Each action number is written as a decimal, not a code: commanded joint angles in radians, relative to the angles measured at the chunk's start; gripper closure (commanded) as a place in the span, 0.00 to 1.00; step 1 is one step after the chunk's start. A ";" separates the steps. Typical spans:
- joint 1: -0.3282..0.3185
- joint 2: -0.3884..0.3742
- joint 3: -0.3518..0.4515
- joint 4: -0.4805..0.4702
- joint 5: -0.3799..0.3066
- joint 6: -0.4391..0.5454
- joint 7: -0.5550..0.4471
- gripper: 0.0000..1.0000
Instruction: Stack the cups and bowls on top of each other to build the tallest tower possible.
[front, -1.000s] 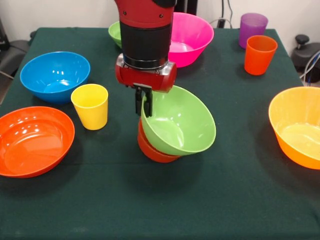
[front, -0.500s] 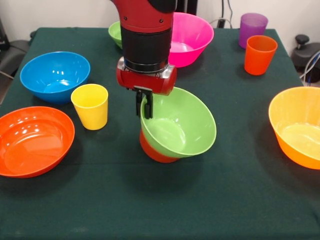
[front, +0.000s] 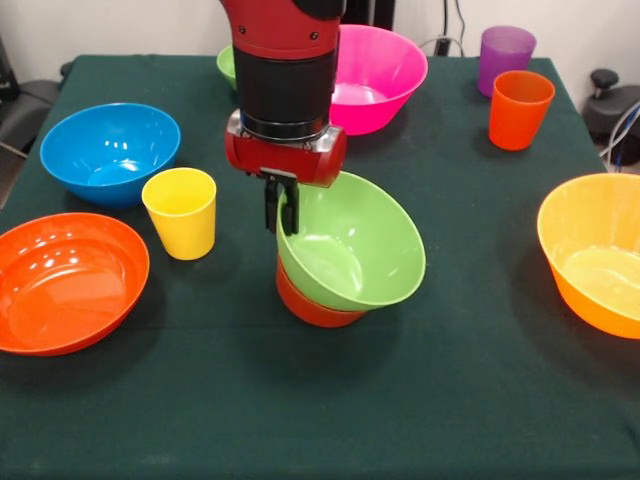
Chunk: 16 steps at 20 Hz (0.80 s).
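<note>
The medium green bowl (front: 352, 255) sat tilted in the small red-orange bowl (front: 312, 303) near the middle of the counter (front: 420, 400). The pincer (front: 279, 212) was clamped on the green bowl's rim. The step looked like seating this second bowl; next it would need levelling and release, then probably the large yellow-orange bowl (front: 593, 253). No writing was legible.

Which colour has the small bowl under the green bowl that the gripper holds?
Red-orange, seen best in the front view.
</note>
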 joint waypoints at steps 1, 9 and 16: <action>-0.009 -0.013 0.071 0.086 -0.067 -0.069 -0.034 1.00; -0.004 -0.001 0.067 0.069 -0.069 -0.075 -0.039 1.00; -0.023 0.003 0.089 0.067 -0.062 -0.054 -0.066 1.00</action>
